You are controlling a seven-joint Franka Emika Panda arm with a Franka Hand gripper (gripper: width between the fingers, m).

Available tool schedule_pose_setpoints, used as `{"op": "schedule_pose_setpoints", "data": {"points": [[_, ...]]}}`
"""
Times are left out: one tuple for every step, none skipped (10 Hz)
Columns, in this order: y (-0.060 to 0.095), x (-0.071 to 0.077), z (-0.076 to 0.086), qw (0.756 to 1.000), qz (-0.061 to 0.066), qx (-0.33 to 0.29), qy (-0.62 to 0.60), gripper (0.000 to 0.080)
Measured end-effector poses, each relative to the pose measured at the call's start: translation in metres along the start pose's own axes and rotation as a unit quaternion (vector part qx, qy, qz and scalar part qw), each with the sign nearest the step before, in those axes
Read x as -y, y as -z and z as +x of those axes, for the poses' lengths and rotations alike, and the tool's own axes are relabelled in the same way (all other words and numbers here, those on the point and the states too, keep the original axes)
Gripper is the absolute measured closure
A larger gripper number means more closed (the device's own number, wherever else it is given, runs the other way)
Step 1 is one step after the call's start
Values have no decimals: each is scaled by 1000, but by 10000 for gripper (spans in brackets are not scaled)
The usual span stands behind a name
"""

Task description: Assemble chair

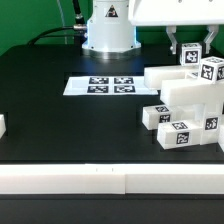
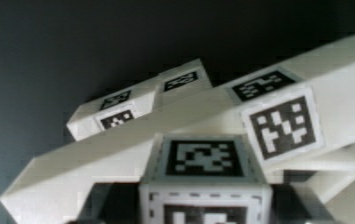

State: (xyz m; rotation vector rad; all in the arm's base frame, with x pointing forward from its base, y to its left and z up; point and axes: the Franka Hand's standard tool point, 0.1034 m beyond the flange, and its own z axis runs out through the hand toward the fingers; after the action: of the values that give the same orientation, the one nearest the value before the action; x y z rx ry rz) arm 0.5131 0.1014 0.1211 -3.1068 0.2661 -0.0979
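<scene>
The gripper [image 1: 192,55] was clamped on a small block atop the chair [image 1: 185,110] at the table's [image 1: 60,120] right; it needed squaring, then steady seating

I can't see all of the chair [image 1: 185,100]; the exterior view's right edge cuts it off. The arm goes out at the top, and only the lower part of the gripper [image 1: 190,47] shows. A small white block [image 1: 2,126] is cut by the exterior view's left edge. In the wrist view the chair parts [image 2: 192,130] look blurry, and the fingers [image 2: 99,200] are dark and cut off.
</scene>
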Motion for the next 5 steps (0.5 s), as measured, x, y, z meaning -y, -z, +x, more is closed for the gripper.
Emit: {"op": "schedule_pose_setpoints", "data": {"points": [[0, 0, 0, 999, 1, 0, -38, 512], [0, 1, 0, 998, 1, 0, -58, 512], [0, 1, 0, 995, 1, 1, -97, 512], [0, 2, -1, 991, 3, 1, -135, 512], [0, 2, -1, 987, 5, 2, -161, 512]]}}
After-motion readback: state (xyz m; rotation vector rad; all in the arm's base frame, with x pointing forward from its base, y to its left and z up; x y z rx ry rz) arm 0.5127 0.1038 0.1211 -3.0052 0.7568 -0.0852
